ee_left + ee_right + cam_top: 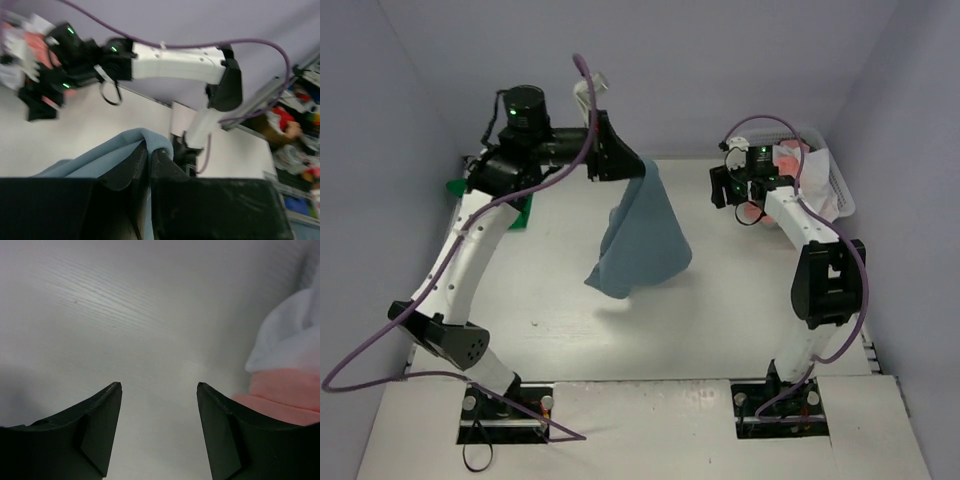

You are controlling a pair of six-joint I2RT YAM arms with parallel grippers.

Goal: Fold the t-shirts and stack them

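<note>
Left pincer (pixel 151 146) clamped light blue t-shirt (pixel 642 240); cloth hung above desk (pixel 720 320). Right pincer (pixel 159 386) stood wide, empty, beside salmon pink t-shirt (pixel 285 390) and white t-shirt (pixel 287 335).

White matte tabletop (pixel 720 320) carries a bright green cloth t-shirt (pixel 453 188) at ten o'clock, a white plastic mesh basket (pixel 842 192) at two.

The green t-shirt (pixel 523 215) sits mostly hidden behind the left arm (pixel 470 250) — the pink t-shirt (pixel 285 397) runs off the right-wrist view's edge.
</note>
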